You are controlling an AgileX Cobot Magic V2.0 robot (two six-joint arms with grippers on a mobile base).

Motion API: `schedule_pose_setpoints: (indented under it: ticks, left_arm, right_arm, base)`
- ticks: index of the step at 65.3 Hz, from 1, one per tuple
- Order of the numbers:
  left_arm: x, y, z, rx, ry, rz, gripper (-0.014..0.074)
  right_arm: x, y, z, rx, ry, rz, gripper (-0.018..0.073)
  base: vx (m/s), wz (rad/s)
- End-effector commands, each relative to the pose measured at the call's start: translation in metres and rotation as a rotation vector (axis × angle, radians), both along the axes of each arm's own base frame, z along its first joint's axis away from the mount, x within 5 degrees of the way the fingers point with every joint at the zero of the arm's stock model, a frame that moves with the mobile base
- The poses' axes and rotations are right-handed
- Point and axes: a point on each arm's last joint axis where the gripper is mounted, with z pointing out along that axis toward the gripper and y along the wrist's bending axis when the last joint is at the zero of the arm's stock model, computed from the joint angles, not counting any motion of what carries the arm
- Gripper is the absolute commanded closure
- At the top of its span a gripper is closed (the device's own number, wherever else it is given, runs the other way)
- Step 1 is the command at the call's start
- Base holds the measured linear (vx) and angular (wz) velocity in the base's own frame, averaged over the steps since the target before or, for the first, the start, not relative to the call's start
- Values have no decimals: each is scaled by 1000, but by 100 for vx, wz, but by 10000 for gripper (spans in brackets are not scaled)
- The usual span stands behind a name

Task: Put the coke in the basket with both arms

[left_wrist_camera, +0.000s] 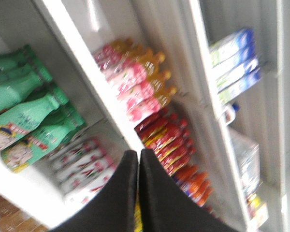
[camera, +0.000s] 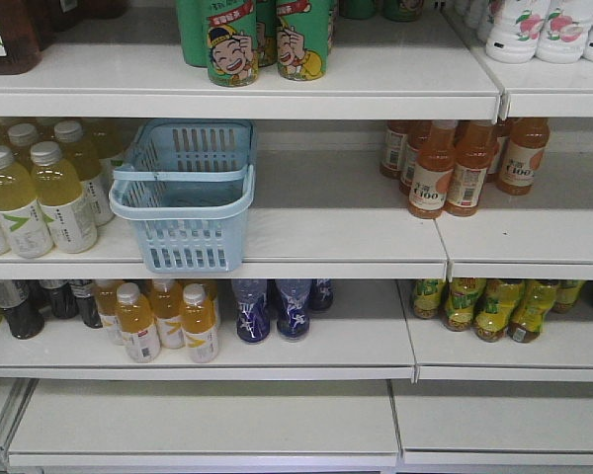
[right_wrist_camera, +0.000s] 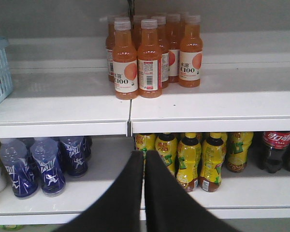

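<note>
The pale blue slotted plastic basket point(camera: 183, 212) stands on the white middle shelf point(camera: 346, 237). Pale yellow drink bottles point(camera: 40, 193) are just left of it and orange C100 bottles point(camera: 455, 168) are well to its right. The black left gripper point(left_wrist_camera: 138, 153) and black right gripper point(right_wrist_camera: 144, 154) each have their fingers pressed together, empty. Blurred red bottles point(left_wrist_camera: 166, 140) lie beyond the left one; whether any is the coke cannot be told.

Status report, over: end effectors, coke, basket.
Left end effector shut, empty. Right end effector shut, empty. Basket on middle shelf, no coke inside; coke on lower shelf, far right in right wrist view. Basket mouth unobstructed.
</note>
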Motion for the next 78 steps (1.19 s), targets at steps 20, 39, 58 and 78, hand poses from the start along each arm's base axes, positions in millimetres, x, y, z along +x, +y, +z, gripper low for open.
schedule_pose_setpoints:
  ticks: [20,39,58,78]
  left_arm:
    - [109,-13,-34,308,228,1,604]
    - [182,-14,-93,596,405,26,604]
    - [229,-17,-155,542,632,-24,575]
    - [257,-27,-180,219,747,-104,259]
  right_arm:
    - [0,1,4,-23,-79,9,565]
    - [0,1,4,-23,-79,9,565]
    - [0,1,4,-23,-79,9,565]
    - [0,1,4,-23,-79,9,565]
  base:
    - [0,0]
    - [0,0]
    - [0,0]
    - [0,0]
